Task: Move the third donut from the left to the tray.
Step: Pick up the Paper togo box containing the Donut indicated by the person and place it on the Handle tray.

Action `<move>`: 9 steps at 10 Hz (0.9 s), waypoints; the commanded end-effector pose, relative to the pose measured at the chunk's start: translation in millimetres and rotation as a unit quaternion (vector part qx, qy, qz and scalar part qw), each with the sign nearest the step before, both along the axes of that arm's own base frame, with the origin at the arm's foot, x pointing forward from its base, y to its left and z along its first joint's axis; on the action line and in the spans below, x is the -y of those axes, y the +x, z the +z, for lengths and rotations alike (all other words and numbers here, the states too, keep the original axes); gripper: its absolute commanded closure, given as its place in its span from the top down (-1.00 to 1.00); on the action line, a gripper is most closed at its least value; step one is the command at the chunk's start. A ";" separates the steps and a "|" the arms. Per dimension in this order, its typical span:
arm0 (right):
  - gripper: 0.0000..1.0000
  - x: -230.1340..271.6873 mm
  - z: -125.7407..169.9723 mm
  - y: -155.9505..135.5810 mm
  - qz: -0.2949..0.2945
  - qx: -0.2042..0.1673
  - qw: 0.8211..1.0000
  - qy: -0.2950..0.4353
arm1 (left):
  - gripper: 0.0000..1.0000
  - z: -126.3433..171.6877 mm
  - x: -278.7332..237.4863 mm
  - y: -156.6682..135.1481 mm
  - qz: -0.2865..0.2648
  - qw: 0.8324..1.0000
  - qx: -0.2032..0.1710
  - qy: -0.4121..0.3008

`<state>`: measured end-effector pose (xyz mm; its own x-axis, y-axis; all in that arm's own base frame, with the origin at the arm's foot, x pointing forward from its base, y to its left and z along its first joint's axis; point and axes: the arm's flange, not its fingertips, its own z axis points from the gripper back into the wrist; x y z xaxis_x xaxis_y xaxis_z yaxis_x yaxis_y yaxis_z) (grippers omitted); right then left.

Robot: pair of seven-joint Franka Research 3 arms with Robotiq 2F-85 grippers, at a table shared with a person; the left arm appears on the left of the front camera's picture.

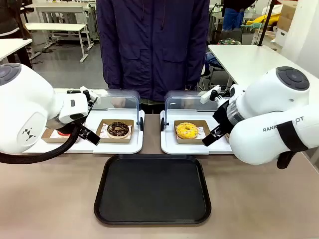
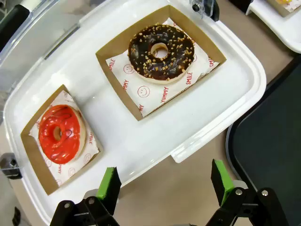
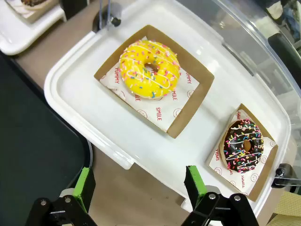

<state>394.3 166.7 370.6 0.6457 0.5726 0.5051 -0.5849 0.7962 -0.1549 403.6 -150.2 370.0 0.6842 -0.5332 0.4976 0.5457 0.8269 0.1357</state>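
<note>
The yellow donut (image 3: 149, 69) lies on a white tray (image 3: 80, 94) (in its holder (image 3: 195, 99)); left gripper (image 2: 164, 182) and right gripper (image 3: 139, 183) have jaws spread, holding nothing.

Bright, even light, soft shadows, sharp focus throughout (wrist views bow toward the edges).

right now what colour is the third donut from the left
The donut is yellow with coloured sprinkles; the right wrist view shows it best.
</note>
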 end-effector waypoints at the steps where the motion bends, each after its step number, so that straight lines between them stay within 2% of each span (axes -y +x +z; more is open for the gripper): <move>1: 1.00 0.0 0.0 0.0 0.000 0.000 1.000 0.000 | 1.00 0.1 0.0 0.0 0.000 1.000 0.000 0.000; 9: 1.00 0.0 0.0 0.0 0.000 0.000 1.000 0.000 | 1.00 0.1 0.0 0.0 0.000 1.000 0.000 0.000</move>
